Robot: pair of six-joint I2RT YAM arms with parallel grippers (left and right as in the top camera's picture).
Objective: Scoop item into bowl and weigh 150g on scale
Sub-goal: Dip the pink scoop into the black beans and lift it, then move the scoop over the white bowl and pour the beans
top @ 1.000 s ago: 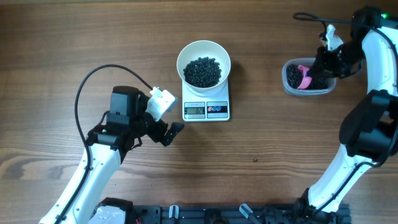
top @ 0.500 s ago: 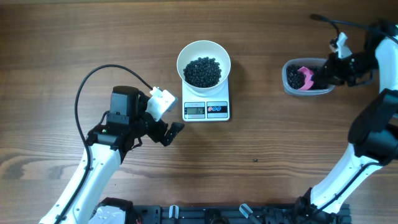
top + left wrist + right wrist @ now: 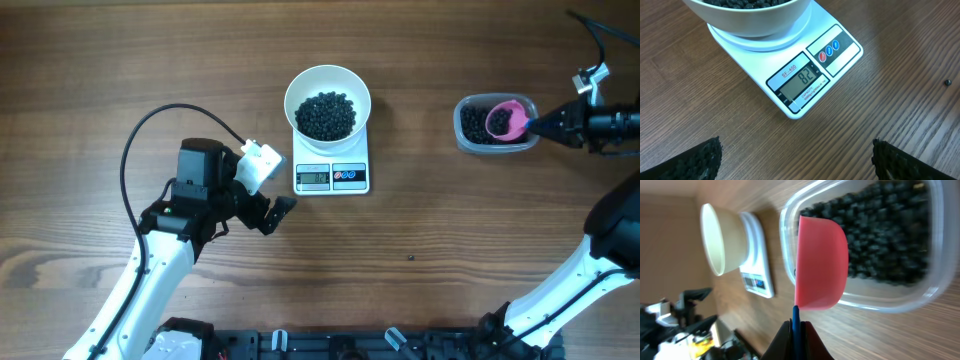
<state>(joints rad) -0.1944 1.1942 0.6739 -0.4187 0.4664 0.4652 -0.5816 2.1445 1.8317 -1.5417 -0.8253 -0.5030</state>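
Overhead: over the last second my right hand point(image 3: 553, 126) has swung out from above the tub point(image 3: 470, 136) toward the right border of the view. It has drawn the pink scoop point(image 3: 506, 119) up out of the beans point(image 3: 474, 122), and the scoop now sits mouth-up over the tub's right half. That hand is clenched on the scoop's thin handle. The scoop's inside shows mostly dark beans, so I judge the load fair, though I cannot tell for sure. The bowl point(image 3: 300, 85) stands on the scale point(image 3: 360, 150) with its dark heap. Nothing there has moved. My left hand point(image 3: 275, 212) is parked just beside the scale's front-left corner, as it was.

Left wrist: the display reads 82, well short of the target, so I expect several more scoops are needed. The left fingers point(image 3: 695, 160) stand wide apart, released, with only bare bench point(image 3: 850, 145) between them. One stray bean point(image 3: 948, 82) lies off to the right.

Right wrist: I see the scoop from its underside, level above the tub's near rim, with the fingers pinched shut on the handle below it.

For room, the bench between the tub and the scale is bare, so the carry leftward looks unobstructed. The edges to mind are the tub's wall on the way out and the bowl's high rim on arrival. My right arm is already close to the frame's border.
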